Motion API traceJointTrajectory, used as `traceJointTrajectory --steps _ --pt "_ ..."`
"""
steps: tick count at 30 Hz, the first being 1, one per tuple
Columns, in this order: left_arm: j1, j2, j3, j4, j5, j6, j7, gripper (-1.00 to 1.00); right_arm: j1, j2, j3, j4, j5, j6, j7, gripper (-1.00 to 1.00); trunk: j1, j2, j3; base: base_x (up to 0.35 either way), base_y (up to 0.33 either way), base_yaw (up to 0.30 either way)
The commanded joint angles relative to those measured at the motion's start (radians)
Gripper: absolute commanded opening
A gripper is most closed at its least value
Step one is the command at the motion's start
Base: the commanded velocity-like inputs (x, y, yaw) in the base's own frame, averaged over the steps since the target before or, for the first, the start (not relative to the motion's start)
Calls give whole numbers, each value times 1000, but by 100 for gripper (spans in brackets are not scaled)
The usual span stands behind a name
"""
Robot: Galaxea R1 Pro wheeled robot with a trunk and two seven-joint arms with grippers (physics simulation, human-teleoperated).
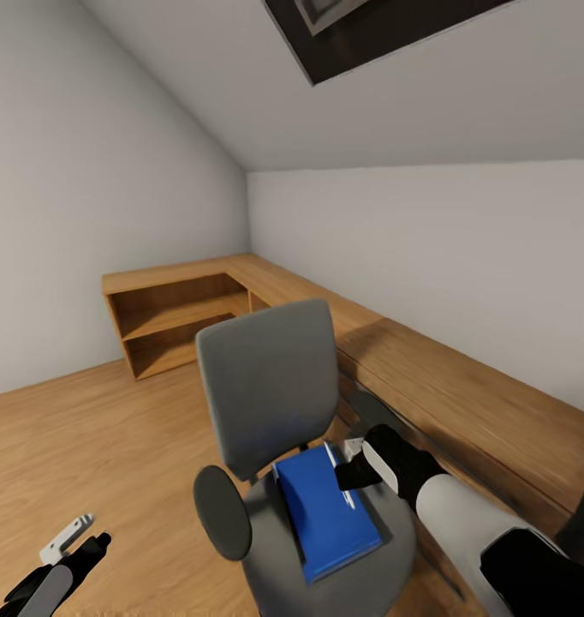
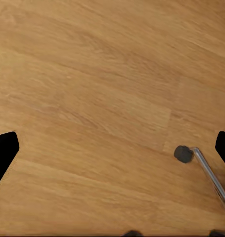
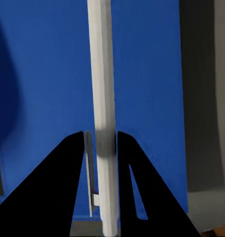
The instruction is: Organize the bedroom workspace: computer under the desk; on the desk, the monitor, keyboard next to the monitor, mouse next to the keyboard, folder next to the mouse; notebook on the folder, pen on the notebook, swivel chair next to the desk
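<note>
In the head view, the left claw (image 1: 86, 533) sits at the lower left of the frame, low over the wooden floor (image 1: 86, 437). In the left wrist view its dark fingers (image 2: 3, 153) stand at the two side edges of the frame, spread wide with nothing between them; a black caster (image 2: 183, 154) on a chrome leg (image 2: 211, 177) lies on the floor at the lower right of that frame.

At the upper left centre of the head view a wooden shelf unit (image 1: 176, 321) stands against the wall, and a long wooden counter (image 1: 429, 377) runs from it toward the lower right.

At the centre the chair (image 1: 271, 386) faces away from the counter, its grey back upright, a round black armrest (image 1: 222, 512) at lower left. The folder (image 1: 326, 514) lies flat on the seat. The pen (image 1: 338, 471) lies on the folder near its right edge.

At the lower right, the right claw (image 1: 348, 470) reaches down onto the folder. In the right wrist view its black fingers (image 3: 72, 168) are narrow, closed on either side of the pen (image 3: 103, 98), which runs up the middle of the frame over the folder (image 3: 43, 74), with the grey seat (image 3: 203, 98) at the right.
</note>
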Motion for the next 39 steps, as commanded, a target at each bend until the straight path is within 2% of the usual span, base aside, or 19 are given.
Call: traceJointTrajectory --steps 1,11,15,18,22,25,26,28,29,30,31,34,35,39 --pt "0 0 1 -2 8 4 6 100 0 -1 5 -5 3 3 5 -100 -5 7 2 -317 0 0" --pt "0 1 2 7 8 4 6 100 3 -2 5 -35 3 -8 -5 -100 -43 77 34 -333 -19 0" --pt "0 1 2 8 8 4 7 100 15 -3 5 -78 3 -11 -27 -100 -58 105 46 -322 -51 0" --pt "0 0 2 9 9 4 7 100 33 -3 5 -140 2 -12 -68 -100 -70 126 55 -161 -21 0" --pt "0 0 2 12 10 4 9 100 70 -3 2 -249 -1 -11 -153 -100 -85 154 68 -60 -8 0" --pt "0 0 2 13 10 4 9 100 108 -3 -14 -347 -3 -8 -234 -100 -97 175 77 -22 -3 0" --pt "0 0 2 13 10 4 10 100 118 -3 -22 -371 -4 -7 -255 -100 -100 182 81 -14 -2 0" --pt "0 -1 2 13 10 4 10 100 155 -2 -68 -474 -7 1 -324 -100 -108 196 87 -7 -1 0" --pt "0 -1 2 13 10 4 10 100 163 -2 -82 -500 -9 6 -335 -100 -112 203 90 -4 -1 0" --pt "0 -1 2 13 10 4 10 100 176 -2 -114 -549 -16 22 -351 -100 -116 210 93 -3 0 0" --pt "0 -1 2 13 10 4 10 100 187 -1 -166 -615 -26 58 -366 -100 -120 217 96 -1 0 0" --pt "0 -1 2 14 10 4 11 100 194 -2 -223 -697 -32 113 -376 -100 -131 238 106 0 0 0" --pt "0 -3 2 19 11 4 11 100 197 -3 -252 -782 -32 151 -383 -100 -135 245 109 0 0 0" --pt "0 -5 1 36 10 3 10 100 199 -4 -266 -902 -32 172 -412 -100 -150 273 121 0 0 0"
